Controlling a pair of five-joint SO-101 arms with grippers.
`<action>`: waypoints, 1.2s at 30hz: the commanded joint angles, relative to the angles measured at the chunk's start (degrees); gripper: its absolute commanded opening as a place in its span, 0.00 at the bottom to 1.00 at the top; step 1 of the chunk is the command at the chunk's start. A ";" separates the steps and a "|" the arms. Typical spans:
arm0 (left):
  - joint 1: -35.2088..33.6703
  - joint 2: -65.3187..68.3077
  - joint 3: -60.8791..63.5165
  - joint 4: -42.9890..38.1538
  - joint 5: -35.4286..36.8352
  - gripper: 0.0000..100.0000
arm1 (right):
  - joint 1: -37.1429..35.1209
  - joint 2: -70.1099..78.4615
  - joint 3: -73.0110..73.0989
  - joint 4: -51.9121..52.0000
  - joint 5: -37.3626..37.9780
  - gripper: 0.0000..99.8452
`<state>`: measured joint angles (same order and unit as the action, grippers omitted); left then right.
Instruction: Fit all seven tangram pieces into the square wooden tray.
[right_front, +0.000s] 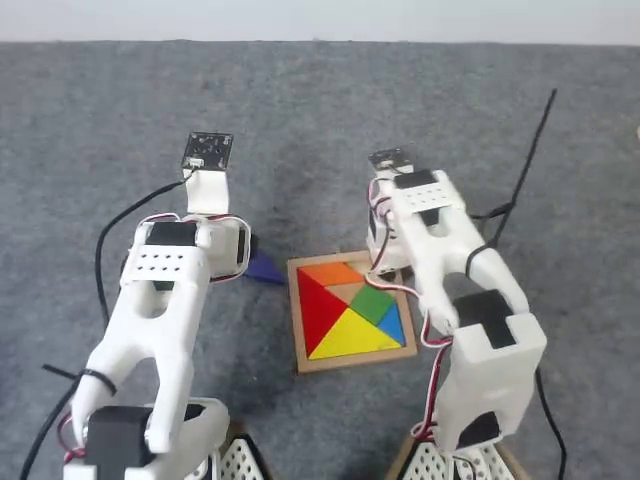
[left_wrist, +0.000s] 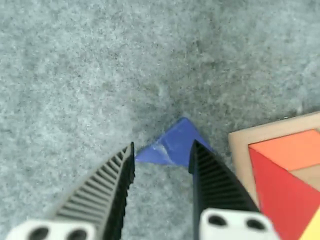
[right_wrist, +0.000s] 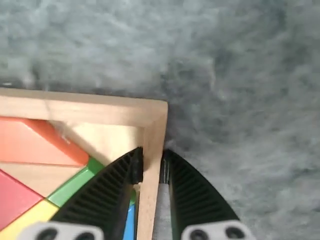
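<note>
Both arms bend forward, left end effector (left_wrist: 162, 145) spread open, right end effector (right_wrist: 151, 151) pinched nearly together

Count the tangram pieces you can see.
6. Five in the tray: orange, red, green, yellow, light blue. A dark blue triangle lies outside it, by the left fingers. Another may be hidden under the right arm.

On the surface (right_front: 300, 110), the tray (right_front: 355, 359) lies lower centre in the high view with pieces (right_front: 345, 335) inside, a loose triangle (right_front: 263, 268) sits just left of its upper left corner between the left pincer's (left_wrist: 162, 147) spread fingers, and the right pincer (right_wrist: 151, 151) clasps its right wall near the upper right corner.
</note>
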<state>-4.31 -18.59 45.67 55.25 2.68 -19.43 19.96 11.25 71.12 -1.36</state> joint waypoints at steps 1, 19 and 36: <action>0.00 -2.29 -0.40 -0.88 -0.44 0.18 | -2.86 -1.36 0.00 -0.04 -1.58 0.01; 0.00 -2.20 0.04 -0.44 -10.11 0.17 | 9.10 -43.38 21.36 -4.70 1.58 0.16; 0.79 -1.85 -0.57 6.07 -38.07 0.18 | 33.01 -71.34 57.41 -15.16 19.60 0.16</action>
<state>-4.22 -18.59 46.46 60.62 -32.92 12.57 -48.09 67.52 57.58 17.10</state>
